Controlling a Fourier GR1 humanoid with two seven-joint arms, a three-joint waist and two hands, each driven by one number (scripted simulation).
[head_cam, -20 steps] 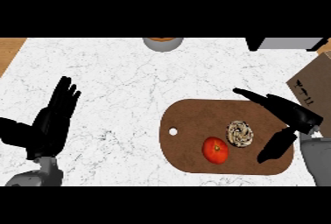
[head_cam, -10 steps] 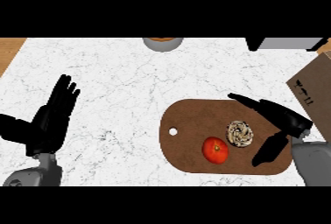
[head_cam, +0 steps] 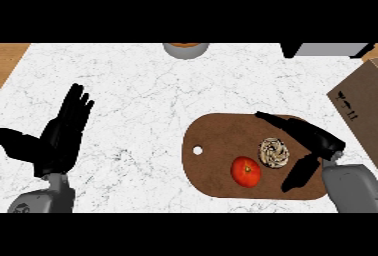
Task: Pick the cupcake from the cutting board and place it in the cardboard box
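Note:
A cupcake point(head_cam: 275, 152) with swirled pale frosting sits on the brown cutting board point(head_cam: 221, 150), right of a red tomato point(head_cam: 246, 171). My right hand point(head_cam: 314, 140) is open around the cupcake's right side, fingers stretched past it at the top and thumb below it, with no clear contact. The cardboard box point(head_cam: 362, 102) shows partly at the right edge. My left hand point(head_cam: 59, 135) rests open at the left, fingers up.
A grey bowl point(head_cam: 186, 48) stands at the counter's far edge, centre. A dark appliance point(head_cam: 325, 49) sits at the far right. A wooden strip point(head_cam: 11, 57) borders the white marble counter at the upper left.
My right hand has slid left over the board and closer to the cupcake. The left hand has barely shifted.

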